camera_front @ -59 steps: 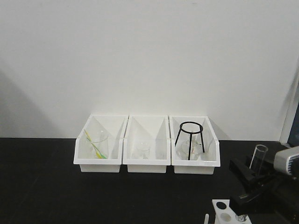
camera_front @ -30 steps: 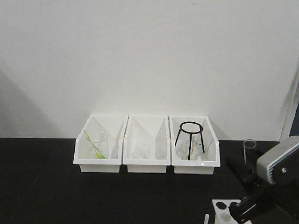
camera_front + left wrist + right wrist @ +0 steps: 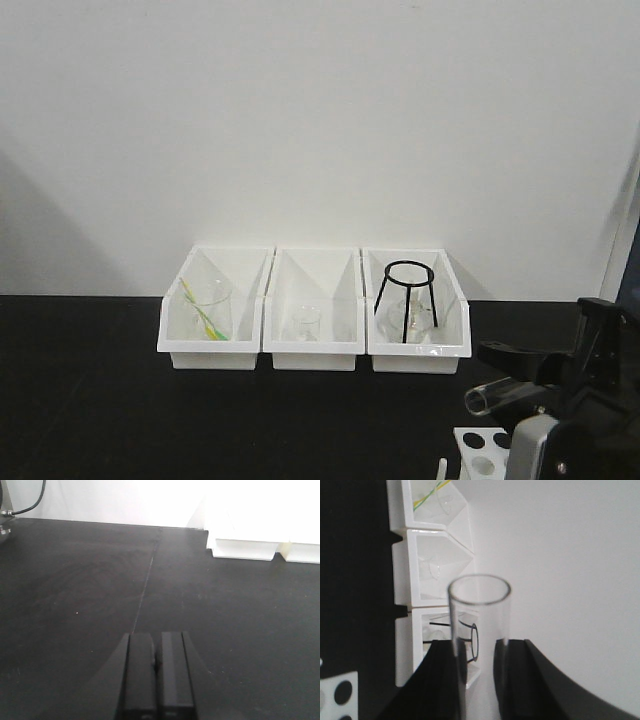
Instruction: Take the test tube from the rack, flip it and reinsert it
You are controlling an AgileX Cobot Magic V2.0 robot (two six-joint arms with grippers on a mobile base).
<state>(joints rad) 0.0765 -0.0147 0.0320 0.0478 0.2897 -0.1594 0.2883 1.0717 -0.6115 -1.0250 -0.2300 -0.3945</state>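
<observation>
Slim clear glass test tube [image 3: 490,398] lies about level, pinched in the black right claw [image 3: 479,652] above the small white holed plastic rack [image 3: 478,447], so roll it fully over slowly, then centre it over a hole before lowering.

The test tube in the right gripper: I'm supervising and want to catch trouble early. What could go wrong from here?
1. The test tube lies nearly level in the right gripper, clamped only on smooth glass. It could slip or swivel.
2. The rack below has small holes, so a slightly tilted tube could strike its plate instead of entering.
</observation>
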